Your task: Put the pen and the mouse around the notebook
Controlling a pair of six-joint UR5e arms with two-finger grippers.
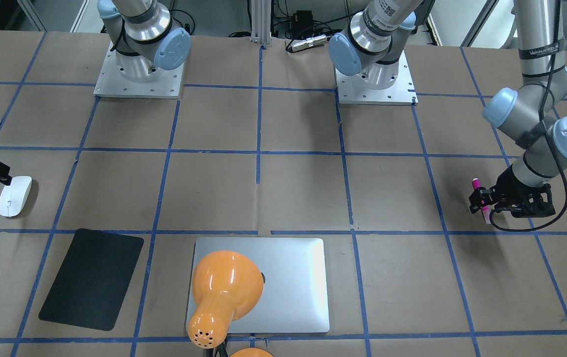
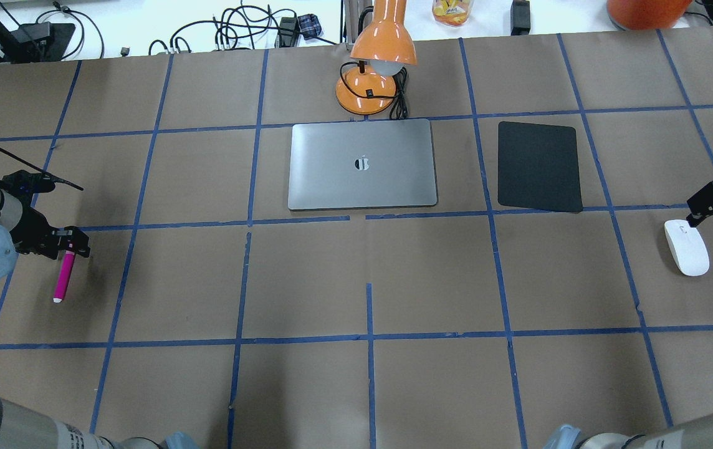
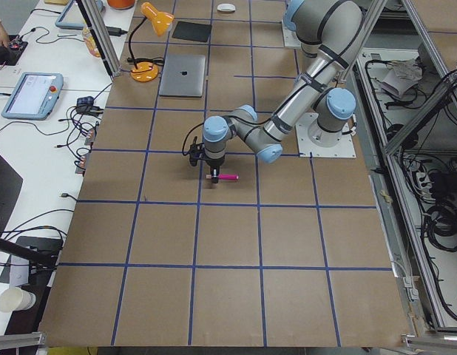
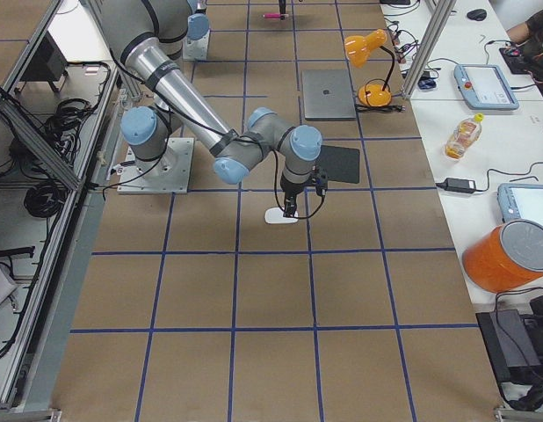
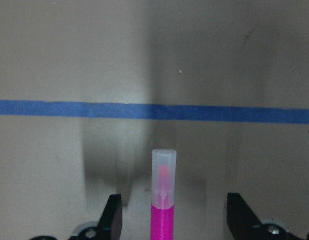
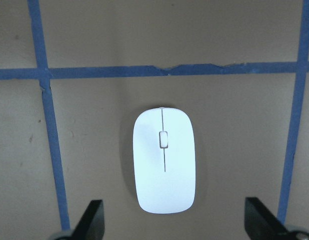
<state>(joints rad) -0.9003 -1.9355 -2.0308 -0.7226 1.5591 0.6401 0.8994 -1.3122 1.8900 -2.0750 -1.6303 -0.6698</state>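
The pink pen (image 2: 63, 277) lies on the table at my far left, its capped end (image 5: 163, 172) between the spread fingers of my left gripper (image 2: 73, 243). That gripper is open and low over the pen, neither finger touching it. The white mouse (image 2: 685, 247) rests on the table at my far right. My right gripper (image 6: 174, 222) hovers open over it, with a finger (image 6: 92, 217) on each side and well apart from it. The silver notebook (image 2: 363, 163) lies flat at the table's far middle; in the front-facing view the lamp partly hides it (image 1: 293, 282).
An orange desk lamp (image 2: 372, 68) stands just beyond the notebook, its head leaning over it. A thin black pad (image 2: 539, 166) lies to the notebook's right. Blue tape lines grid the brown table (image 2: 369, 280). Cables and devices sit past the far edge.
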